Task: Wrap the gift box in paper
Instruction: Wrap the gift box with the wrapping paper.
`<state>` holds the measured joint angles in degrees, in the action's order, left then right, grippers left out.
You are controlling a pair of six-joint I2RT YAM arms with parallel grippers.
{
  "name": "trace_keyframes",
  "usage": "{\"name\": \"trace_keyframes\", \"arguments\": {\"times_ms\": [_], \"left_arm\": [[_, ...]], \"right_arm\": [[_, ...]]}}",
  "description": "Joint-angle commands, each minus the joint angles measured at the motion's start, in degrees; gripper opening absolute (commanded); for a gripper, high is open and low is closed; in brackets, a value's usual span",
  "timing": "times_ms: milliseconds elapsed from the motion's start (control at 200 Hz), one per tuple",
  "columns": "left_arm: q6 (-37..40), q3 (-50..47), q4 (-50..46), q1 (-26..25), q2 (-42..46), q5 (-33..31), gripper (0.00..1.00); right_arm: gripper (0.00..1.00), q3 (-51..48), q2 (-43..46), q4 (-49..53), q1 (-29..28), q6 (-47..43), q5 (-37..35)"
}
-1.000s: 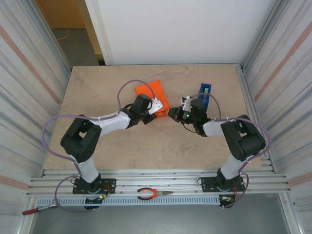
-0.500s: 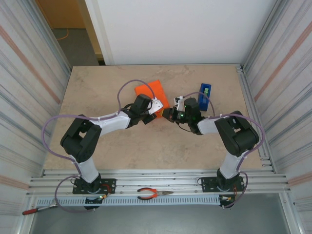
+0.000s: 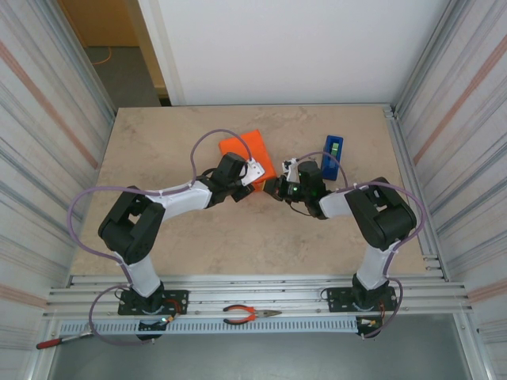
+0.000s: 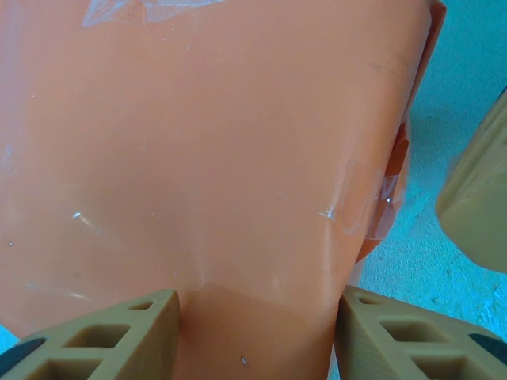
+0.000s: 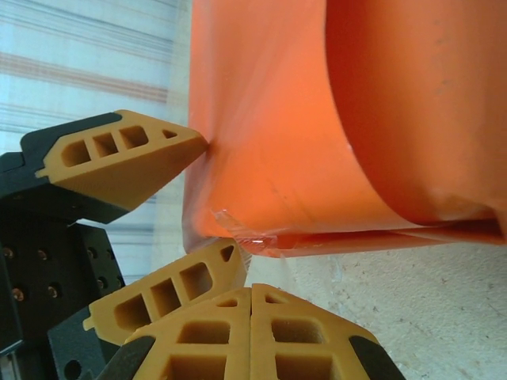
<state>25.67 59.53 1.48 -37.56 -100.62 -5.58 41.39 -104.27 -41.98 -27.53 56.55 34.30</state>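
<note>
Right now the gift box (image 3: pixel 247 150), already skinned in the paper (image 4: pixel 198 158), sits mid-table (image 3: pixel 158 142), turned at an angle. Left gripper (image 4: pixel 255 307) is approx. half open & clamped across its near end, fingers (image 4: pixel 103 332) on both sides. Right gripper (image 5: pixel 250 332) is nearly closed, just beside the box's right end w/ the curled loose flap (image 5: pixel 396 119). So the right arm looks nearer for the next tuck.
</note>
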Motion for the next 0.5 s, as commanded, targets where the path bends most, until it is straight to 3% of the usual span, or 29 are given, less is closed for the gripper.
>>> {"name": "trace_keyframes", "arguments": {"times_ms": [0,496], "left_arm": [[-0.9,0.5,-2.7,0.2,-1.0,1.1,0.52],[-0.9,0.3,-2.7,0.0,-0.8,1.0,0.52]], "right_arm": [[0.00,1.8,-1.4,-1.6,0.0,0.6,-0.4],[0.00,4.1,-5.5,-3.6,1.0,1.7,0.3]]}}
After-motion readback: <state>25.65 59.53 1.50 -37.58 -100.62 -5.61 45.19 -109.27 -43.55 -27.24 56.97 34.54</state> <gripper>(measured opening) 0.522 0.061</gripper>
